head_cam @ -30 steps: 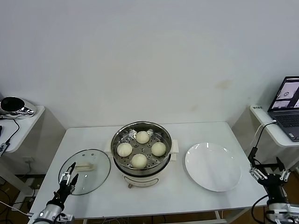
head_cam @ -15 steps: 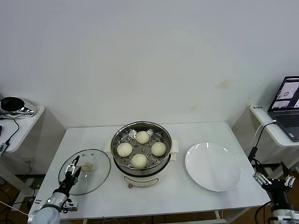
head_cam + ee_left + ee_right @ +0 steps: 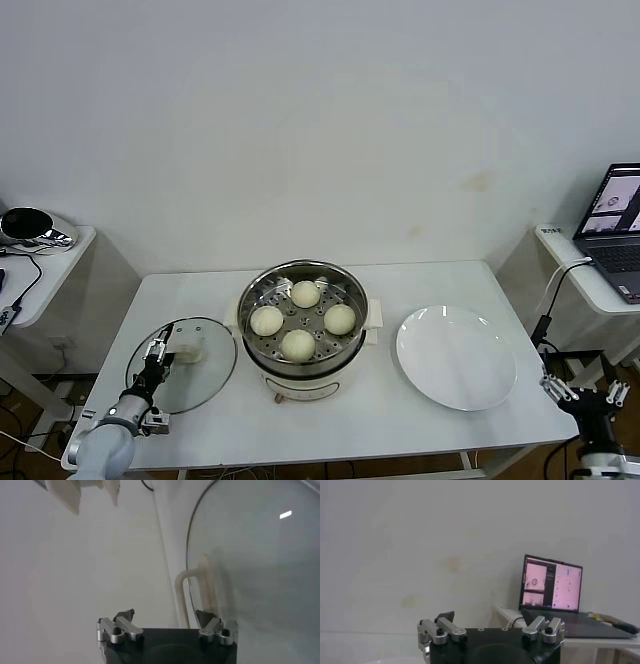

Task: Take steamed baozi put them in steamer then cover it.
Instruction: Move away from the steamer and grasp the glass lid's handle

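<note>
Since a second ago, your left hand has come forward over the round clear glass cover and now sits at its cream-white rectangular handle, fingers apart on either side of it and not yet clamped. You can see the cover lying flat on the white counter, just beside the shiny round stainless-steel steamer on its white base. Inside it, four smooth cream-white steamed baozi sit on the perforated tray. A flat white round plate lies on the steamer's other side. Your right hand has stayed at about the same height, off the counter's right corner, fingers spread. An open laptop sits on the side shelf.
</note>
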`<state>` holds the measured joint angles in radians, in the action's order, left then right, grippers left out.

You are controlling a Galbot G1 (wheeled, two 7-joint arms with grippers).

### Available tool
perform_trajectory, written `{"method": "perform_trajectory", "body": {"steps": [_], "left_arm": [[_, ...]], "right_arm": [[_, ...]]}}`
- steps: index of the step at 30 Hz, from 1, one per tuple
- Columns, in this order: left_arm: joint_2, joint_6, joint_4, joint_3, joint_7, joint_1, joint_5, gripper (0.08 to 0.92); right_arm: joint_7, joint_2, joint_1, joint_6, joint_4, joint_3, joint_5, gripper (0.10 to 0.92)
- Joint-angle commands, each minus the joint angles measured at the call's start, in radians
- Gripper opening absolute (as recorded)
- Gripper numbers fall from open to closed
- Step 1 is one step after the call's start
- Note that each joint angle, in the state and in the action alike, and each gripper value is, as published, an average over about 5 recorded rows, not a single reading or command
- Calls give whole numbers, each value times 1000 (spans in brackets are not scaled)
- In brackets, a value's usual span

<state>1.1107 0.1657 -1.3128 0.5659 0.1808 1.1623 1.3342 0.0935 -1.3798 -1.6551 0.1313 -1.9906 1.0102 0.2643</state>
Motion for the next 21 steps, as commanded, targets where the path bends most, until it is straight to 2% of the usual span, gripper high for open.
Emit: {"method": "perform_trajectory", "body": {"steps": [1, 15, 21], "left_arm": [[-2, 5, 39, -11, -6, -38, 2, 740], [6, 29, 70, -4, 29, -46, -27, 342], [10, 16, -3, 20, 71, -2, -55, 177]], "right_arm": [[0, -3, -2, 1, 4, -5, -4, 823], [2, -4, -7, 7, 8, -13, -8, 823], [3, -1, -7, 7, 3, -23, -11, 823]]}}
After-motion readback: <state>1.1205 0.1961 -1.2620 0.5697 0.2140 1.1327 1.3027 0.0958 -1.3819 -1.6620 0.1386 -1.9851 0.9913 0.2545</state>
